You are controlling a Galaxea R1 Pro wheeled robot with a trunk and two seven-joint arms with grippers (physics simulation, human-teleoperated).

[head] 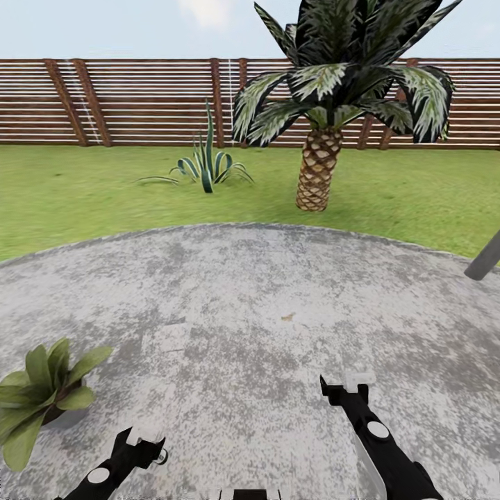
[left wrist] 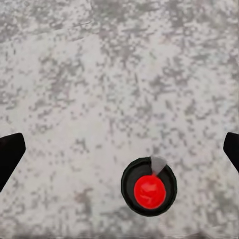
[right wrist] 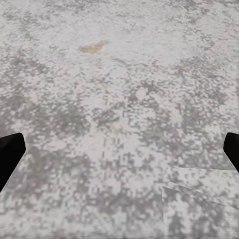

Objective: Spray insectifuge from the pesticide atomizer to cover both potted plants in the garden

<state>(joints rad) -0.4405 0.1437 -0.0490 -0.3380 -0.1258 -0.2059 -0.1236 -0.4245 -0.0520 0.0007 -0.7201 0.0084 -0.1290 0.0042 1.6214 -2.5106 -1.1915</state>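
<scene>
The pesticide atomizer (left wrist: 149, 186) stands on the paved patio (head: 264, 298), seen from above as a small dark round bottle with a red top and a pale nozzle. My left gripper (left wrist: 119, 149) hangs over it, open, with the bottle below the gap and off toward one finger, not touching. In the head view the atomizer (head: 161, 456) sits just right of the left gripper (head: 142, 441). One potted plant (head: 42, 396), a low rosette of broad green leaves, is at the left. My right gripper (head: 347, 385) is open over bare paving (right wrist: 119, 99).
A palm (head: 326, 104) and a striped spiky agave (head: 205, 167) grow on the lawn (head: 83, 194) beyond the patio, with the brown slat fence (head: 139, 101) behind. A grey pole (head: 484, 258) leans in at the right edge. A small brown scrap (head: 287, 317) lies mid-patio.
</scene>
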